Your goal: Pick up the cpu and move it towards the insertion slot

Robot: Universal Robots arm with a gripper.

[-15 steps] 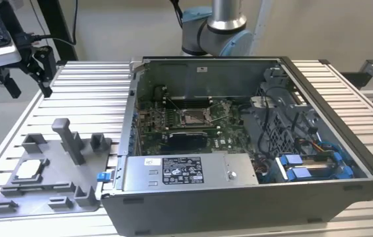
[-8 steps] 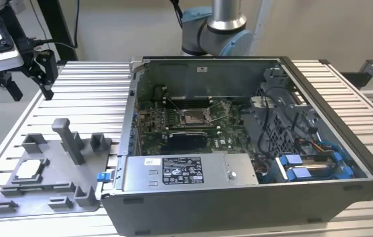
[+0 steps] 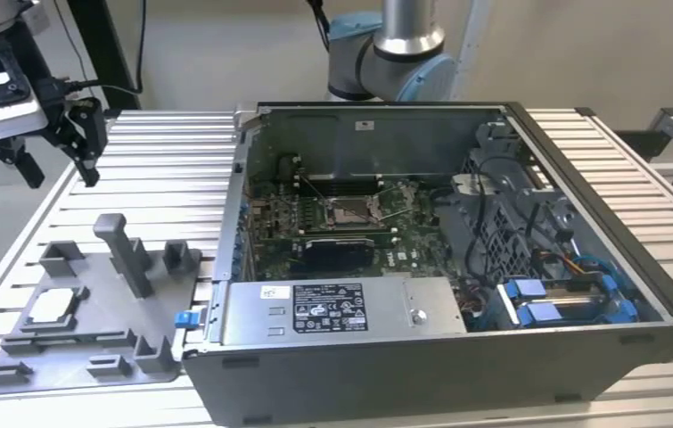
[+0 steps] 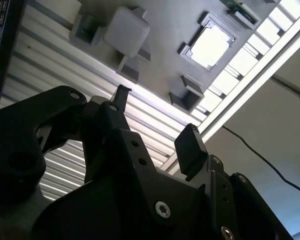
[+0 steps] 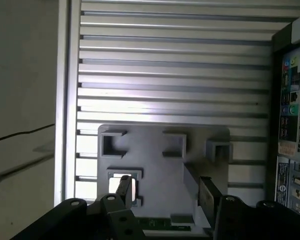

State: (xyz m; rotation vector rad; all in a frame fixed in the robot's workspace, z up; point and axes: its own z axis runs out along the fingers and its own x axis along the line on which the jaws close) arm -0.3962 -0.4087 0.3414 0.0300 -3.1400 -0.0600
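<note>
Exterior view: black gripper point(image 3: 59, 171) high at the exterior view's upper left, pointing down w/ a slight tilt, fingers spread wide, nothing btwn them. Hangs well above the ribbed aluminium table point(image 3: 158, 152). Small pale square cpu point(image 3: 53, 306) lies flat in a raised frame on the matte grey plastic fixture plate point(image 3: 104, 299) at lower left, well below the gripper. Upright post point(image 3: 125, 254) stands near it on the exterior view's right; open room straight above. Shiny metal-framed insertion slot point(image 3: 348, 211) w/ dark centre sits mid-frame inside the open steel pc case point(image 3: 574, 267), walled on all sides, well apart from the cpu.

Second wrist view: gripper point(image 4: 155, 119) matte black, one thin tip and one broad pad, held apart. Glaring bright cpu point(image 4: 210, 46) seated in its square frame, near the table's edge rail, apart from both fingers.

First wrist view: gripper point(image 5: 165, 192) over the fixture plate point(image 5: 155, 160), spread open. Cpu point(image 5: 119, 181) partly hidden behind one finger. Slatted table beyond; pc case point(image 5: 290, 125) just beside the plate.
</note>
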